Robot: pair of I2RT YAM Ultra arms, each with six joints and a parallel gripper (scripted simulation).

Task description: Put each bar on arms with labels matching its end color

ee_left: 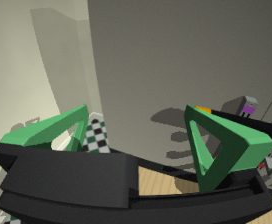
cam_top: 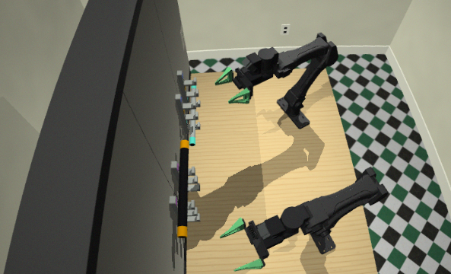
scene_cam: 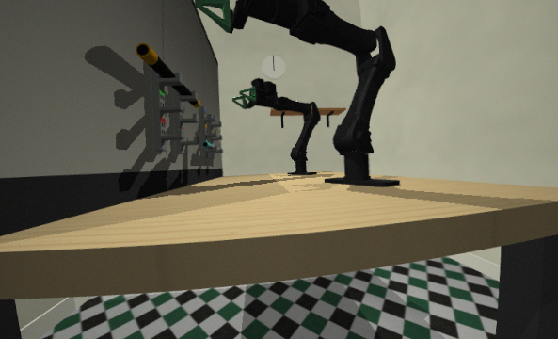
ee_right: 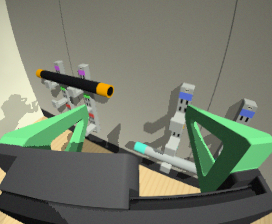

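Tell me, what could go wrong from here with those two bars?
The black bar sticks out past its rack arms at both ends; gripped off-center, it might tip and fall. The silver bar lies low on its rack, so the right gripper, its fingers wide apart, could bump the rack arms above while reaching in.

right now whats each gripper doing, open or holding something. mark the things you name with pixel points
Left gripper [cam_top: 227, 254] [ee_left: 137, 106]: jaws open, holding nothing.
Right gripper [cam_top: 222, 93] [ee_right: 137, 106]: jaws open, holding nothing.
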